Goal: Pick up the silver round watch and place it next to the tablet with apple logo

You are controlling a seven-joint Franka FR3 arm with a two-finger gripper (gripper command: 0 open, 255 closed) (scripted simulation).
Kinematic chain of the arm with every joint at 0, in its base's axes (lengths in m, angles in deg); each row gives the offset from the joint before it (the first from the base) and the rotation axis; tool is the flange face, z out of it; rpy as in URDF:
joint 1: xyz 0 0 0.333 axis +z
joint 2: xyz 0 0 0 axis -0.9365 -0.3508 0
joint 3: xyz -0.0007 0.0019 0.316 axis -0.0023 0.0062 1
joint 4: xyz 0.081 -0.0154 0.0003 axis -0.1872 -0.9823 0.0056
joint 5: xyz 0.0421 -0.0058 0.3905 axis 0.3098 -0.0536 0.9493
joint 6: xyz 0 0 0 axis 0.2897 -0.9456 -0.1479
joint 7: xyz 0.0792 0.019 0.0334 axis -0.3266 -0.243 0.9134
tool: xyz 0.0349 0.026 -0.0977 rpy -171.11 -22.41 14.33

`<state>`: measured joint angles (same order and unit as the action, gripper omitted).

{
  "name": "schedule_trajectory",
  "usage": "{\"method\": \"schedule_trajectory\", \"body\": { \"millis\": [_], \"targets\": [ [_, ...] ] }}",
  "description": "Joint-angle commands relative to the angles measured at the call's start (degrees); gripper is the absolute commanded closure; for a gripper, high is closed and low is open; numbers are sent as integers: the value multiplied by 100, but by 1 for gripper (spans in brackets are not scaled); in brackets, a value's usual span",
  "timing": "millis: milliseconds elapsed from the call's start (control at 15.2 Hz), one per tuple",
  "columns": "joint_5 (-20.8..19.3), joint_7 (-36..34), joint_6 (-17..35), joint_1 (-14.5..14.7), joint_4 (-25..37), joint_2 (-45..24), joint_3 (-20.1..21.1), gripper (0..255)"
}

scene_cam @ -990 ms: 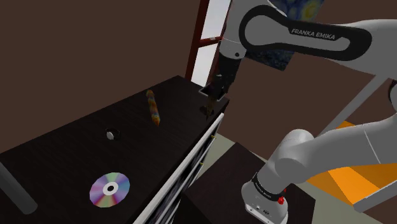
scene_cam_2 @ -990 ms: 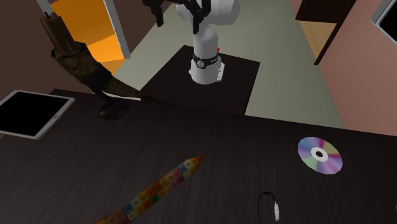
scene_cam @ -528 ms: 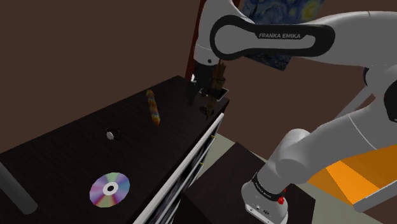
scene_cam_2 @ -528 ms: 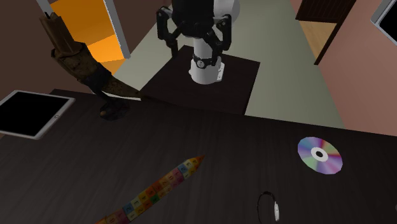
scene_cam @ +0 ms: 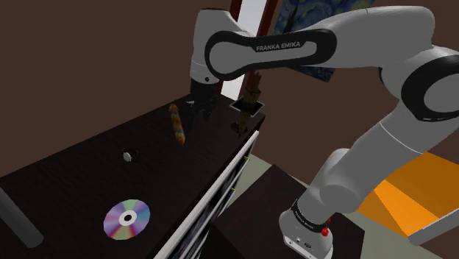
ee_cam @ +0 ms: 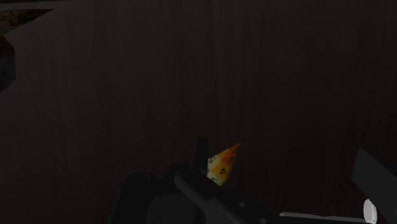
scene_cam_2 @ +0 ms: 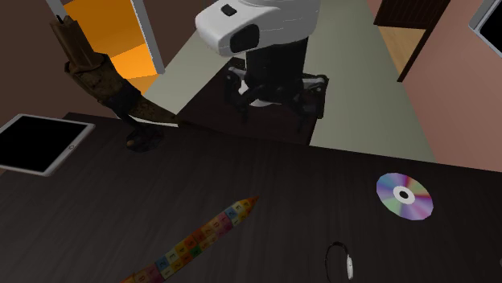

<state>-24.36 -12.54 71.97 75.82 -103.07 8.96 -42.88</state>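
Shoulder view: gripper (scene_cam: 199, 112) hovers over the table (scene_cam: 73, 176), far end, fingers spread, holding nothing. One watch (scene_cam: 130, 155) lies between one disc (scene_cam: 126, 219) and one patterned strip (scene_cam: 176, 123), well apart from one tablet (scene_cam_2: 40, 143).

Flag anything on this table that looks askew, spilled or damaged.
Nothing spilled or broken. The only oddity is the watch: it seems to rest on its side, strap looped open. The colourful tie just lies slantwise on the table.

dark wood-grain table (scene_cam_2: 306, 185), glossy iridescent disc (scene_cam_2: 405, 197)
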Motion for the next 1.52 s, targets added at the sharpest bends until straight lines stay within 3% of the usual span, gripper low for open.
{"method": "schedule_trajectory", "body": {
  "millis": [0, 594, 1122, 1452],
  "targets": [
    [-42, -106, 144, 46, 260, -381, 90, 0],
    [-471, -665, 500, 424, 1821, -2245, 384, 0],
    [-901, -1009, 349, 982, 3705, -3927, 412, 0],
    [-944, -1034, 665, 1010, 3517, -4060, 388, 0]
  ]
}}
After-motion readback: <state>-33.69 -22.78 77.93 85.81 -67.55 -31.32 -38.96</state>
